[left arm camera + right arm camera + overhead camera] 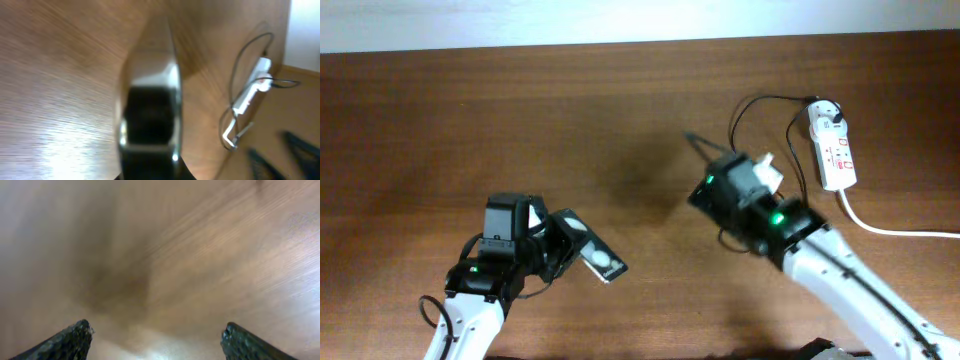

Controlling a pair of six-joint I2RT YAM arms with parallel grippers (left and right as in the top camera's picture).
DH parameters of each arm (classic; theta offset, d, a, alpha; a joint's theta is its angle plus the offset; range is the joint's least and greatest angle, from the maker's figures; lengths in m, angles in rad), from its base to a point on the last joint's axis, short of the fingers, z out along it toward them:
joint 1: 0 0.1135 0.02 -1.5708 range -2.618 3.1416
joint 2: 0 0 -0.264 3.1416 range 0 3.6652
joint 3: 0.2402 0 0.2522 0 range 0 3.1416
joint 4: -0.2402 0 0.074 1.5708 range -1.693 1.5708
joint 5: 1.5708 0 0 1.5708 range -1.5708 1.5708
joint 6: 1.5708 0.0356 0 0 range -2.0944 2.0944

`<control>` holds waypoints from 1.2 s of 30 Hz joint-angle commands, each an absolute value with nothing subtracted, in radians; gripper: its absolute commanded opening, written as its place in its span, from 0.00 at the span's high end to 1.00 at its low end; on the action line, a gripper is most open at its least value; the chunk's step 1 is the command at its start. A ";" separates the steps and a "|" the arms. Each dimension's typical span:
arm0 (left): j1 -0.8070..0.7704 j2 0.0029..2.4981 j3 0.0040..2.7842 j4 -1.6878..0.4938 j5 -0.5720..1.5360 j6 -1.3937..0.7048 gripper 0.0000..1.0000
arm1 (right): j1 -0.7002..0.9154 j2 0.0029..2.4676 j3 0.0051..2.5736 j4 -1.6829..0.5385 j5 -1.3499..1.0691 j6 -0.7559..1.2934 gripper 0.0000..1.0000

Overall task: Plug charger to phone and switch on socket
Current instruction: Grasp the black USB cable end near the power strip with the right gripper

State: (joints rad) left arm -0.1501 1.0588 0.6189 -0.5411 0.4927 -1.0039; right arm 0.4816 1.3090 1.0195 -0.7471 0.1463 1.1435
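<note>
My left gripper [558, 250] is shut on the phone [598, 256], a black slab with two white spots, and holds it at the front left. In the left wrist view the phone [150, 115] fills the middle, blurred, between the jaws. The white socket [832, 148] lies at the back right, and it also shows in the left wrist view [252, 87]. The charger's black cable [745, 108] loops from the adapter [826, 113] on the socket to a plug tip [690, 136] on the table. My right gripper [705, 192] is open and empty just in front of that tip; its view [157, 340] shows only wood.
The socket's thick white cord [890, 230] runs off to the right edge. The brown wooden table [470, 120] ends at a pale wall along the back.
</note>
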 commanded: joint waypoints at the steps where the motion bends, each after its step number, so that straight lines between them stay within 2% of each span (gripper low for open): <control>1: -0.148 1.051 0.632 -0.551 0.382 -0.948 1.00 | 0.374 1.348 1.182 -0.775 0.181 0.970 0.14; 5: -0.148 1.051 0.632 -0.552 0.291 -0.948 1.00 | 0.224 1.639 1.458 -0.782 0.222 0.843 0.14; 8: -0.148 1.051 0.632 -0.552 0.287 -0.948 1.00 | 0.165 1.874 1.621 -0.757 0.237 0.842 0.14; 11: -0.148 1.051 0.632 -0.554 0.280 -0.948 1.00 | 0.125 2.068 1.662 -0.642 0.293 0.842 0.15; 13: -0.148 1.051 0.632 -0.563 0.265 -0.948 1.00 | 0.110 2.172 1.662 -0.548 0.293 0.842 0.19; 16: -0.148 1.051 0.632 -0.562 0.265 -0.949 1.00 | 0.111 2.230 1.662 -0.485 0.292 0.842 0.26; 20: -0.148 1.051 0.632 -0.562 0.253 -0.949 1.00 | 0.111 2.234 1.661 -0.475 0.289 0.842 0.47; 21: -0.148 1.051 0.632 -0.562 0.245 -0.949 1.00 | 0.111 2.234 1.661 -0.475 0.288 0.842 0.57; 25: -0.148 1.051 0.632 -0.562 0.245 -0.949 1.00 | 0.111 2.235 1.661 -0.464 0.262 0.842 0.55; 27: -0.148 1.051 0.632 -0.562 0.245 -0.949 1.00 | 0.112 2.259 1.661 -0.408 0.229 0.842 0.46; 29: -0.148 1.051 0.632 -0.562 0.242 -0.949 1.00 | 0.112 2.287 1.661 -0.379 0.202 0.842 0.47; 30: -0.148 1.051 0.632 -0.562 0.242 -0.949 1.00 | 0.112 2.305 1.661 -0.377 0.202 0.842 0.53; 32: -0.148 1.051 0.632 -0.562 0.242 -0.949 1.00 | 0.112 2.309 1.661 -0.372 0.202 0.842 0.58; 34: -0.148 1.051 0.632 -0.562 0.238 -0.949 1.00 | 0.112 2.309 1.661 -0.370 0.179 0.841 0.69; 36: -0.148 1.051 0.632 -0.562 0.238 -0.949 0.99 | 0.115 2.308 1.661 -0.369 0.013 0.724 0.79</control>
State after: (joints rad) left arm -0.1501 1.0588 0.6189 -0.5686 0.2485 -0.9638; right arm 0.1146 2.2887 1.6512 -0.3687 0.1761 0.8303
